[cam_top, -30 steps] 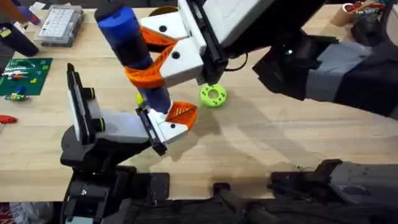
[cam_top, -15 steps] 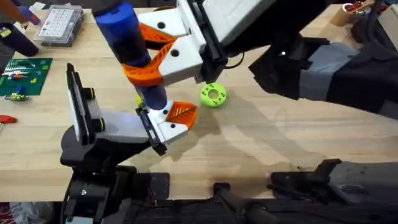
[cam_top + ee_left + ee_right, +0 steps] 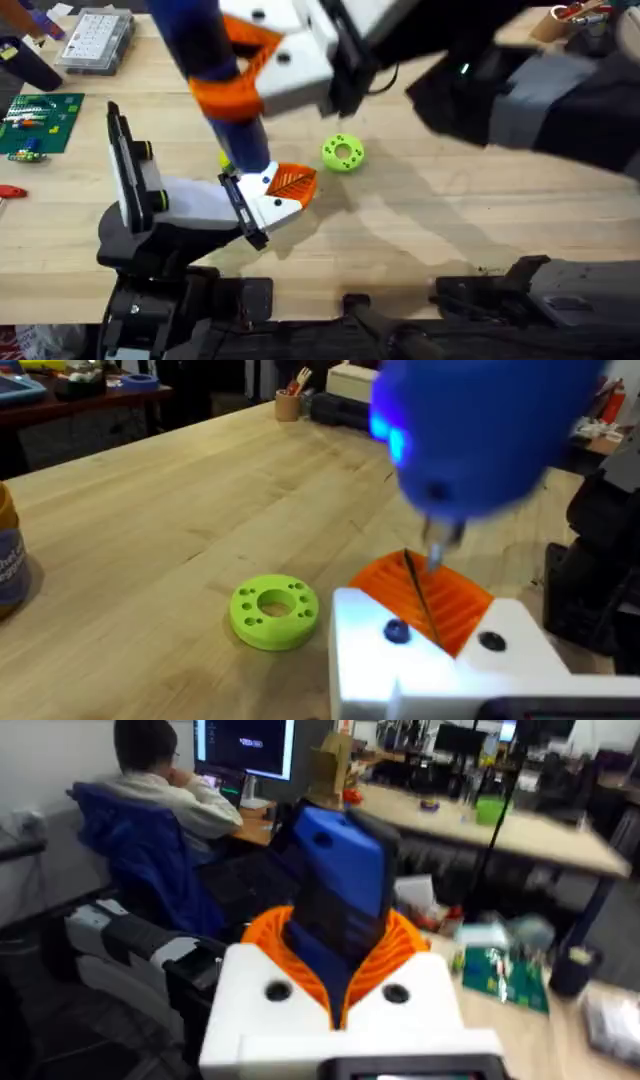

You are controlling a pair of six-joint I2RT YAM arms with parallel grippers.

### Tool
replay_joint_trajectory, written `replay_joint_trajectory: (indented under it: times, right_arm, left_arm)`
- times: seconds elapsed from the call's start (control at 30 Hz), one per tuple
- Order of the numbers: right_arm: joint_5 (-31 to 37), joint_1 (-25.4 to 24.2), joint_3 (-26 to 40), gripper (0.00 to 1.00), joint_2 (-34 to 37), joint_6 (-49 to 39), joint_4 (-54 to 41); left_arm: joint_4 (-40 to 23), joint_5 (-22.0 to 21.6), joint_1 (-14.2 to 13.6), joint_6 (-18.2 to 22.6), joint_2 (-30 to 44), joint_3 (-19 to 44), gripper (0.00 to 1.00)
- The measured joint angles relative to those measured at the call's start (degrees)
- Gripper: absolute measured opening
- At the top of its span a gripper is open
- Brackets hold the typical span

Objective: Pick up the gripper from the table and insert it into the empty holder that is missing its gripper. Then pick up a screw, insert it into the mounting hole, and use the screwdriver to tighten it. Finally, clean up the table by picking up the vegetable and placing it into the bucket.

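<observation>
1. The screwdriver point(image 3: 215, 75) was held pinched between the white, orange-padded fingers of the right gripper point(image 3: 262, 68), its blue body tilted and its thin metal tip pointing down toward the mounted gripper below
2. In the right wrist view the screwdriver point(image 3: 340, 905) was seen standing between the two orange pads point(image 3: 400, 945) of the right gripper point(image 3: 340, 970), gripped on both sides
3. The mounted gripper point(image 3: 275, 195), white with an orange ribbed pad, was seen seated at the end of the holder point(image 3: 190, 200), directly under the screwdriver tip
4. In the left wrist view the metal tip point(image 3: 422, 585) was seen reaching down to the white and orange fingers point(image 3: 430, 630) at the frame's near edge, beside a dark screw hole point(image 3: 396, 630); the left fingers were closed
5. The lime-green flat ring point(image 3: 343, 153) lay on the counter point(image 3: 450, 220) just beyond the mounted gripper, apart from it
6. The vegetable point(image 3: 225, 159) showed as a small yellow-green piece partly hidden behind the screwdriver shaft, near the holder
7. The edge of the bucket point(image 3: 8, 560) appeared well apart from the left fingers, past the green ring point(image 3: 274, 612)
8. A clear compartment box point(image 3: 95, 40) and a green circuit board point(image 3: 38, 122) lay farther off, beyond the holder
</observation>
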Motion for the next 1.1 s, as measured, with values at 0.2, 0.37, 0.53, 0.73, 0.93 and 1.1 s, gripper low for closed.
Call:
replay_joint_trajectory:
  times: [0.2, 0.37, 0.53, 0.73, 0.93, 1.1]
  right_arm:
    - [-1.5, -5.4, 11.2, 0.018, 0.0, -2.0, -23.9]
    - [4.0, -12.0, 24.4, 0.016, 0.2, -14.1, -61.0]
    - [16.4, -15.2, 30.0, 0.015, 0.2, -24.2, -77.2]
    - [32.8, -17.0, 30.9, 0.015, 0.2, -31.1, -85.7]
    - [48.2, -17.4, 31.1, 0.015, 2.6, -40.0, -90.1]
    - [60.6, -17.5, 31.2, 0.015, 8.8, -46.4, -93.6]
  left_arm:
    - [0.0, 0.0, 0.0, 0.0, 0.0, 0.0, 0.004]
    - [0.0, 0.0, 0.0, 0.1, 0.0, 0.0, 0.004]
    - [0.0, 0.0, 0.0, 0.0, 0.0, 0.0, 0.004]
    - [0.0, -0.1, 0.0, 0.5, 0.0, 0.0, 0.004]
    - [0.0, -0.2, 0.0, 2.1, 0.0, 0.0, 0.004]
    - [0.1, -0.6, 0.0, 2.6, 0.0, 0.0, 0.004]
